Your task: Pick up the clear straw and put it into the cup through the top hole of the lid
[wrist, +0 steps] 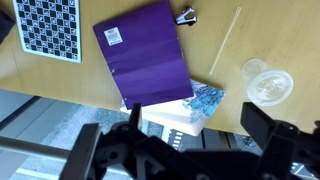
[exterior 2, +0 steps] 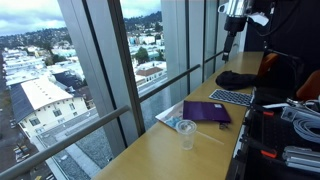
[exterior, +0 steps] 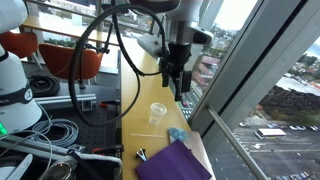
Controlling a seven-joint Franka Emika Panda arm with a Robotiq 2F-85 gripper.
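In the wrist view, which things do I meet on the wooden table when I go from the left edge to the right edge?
checkerboard card → purple folder → black clip → clear straw → cup. The blue-printed booklet is left out because its span overlaps the clip and the straw.

Bright window daylight, soft low-resolution frames

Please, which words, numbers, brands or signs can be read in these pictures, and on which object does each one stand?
Robot's base: a "2" in a white circle and the letters "MA".
White label on the purple folder: print too small and blurred.
Checkered sheet: black and white squares only, no words.
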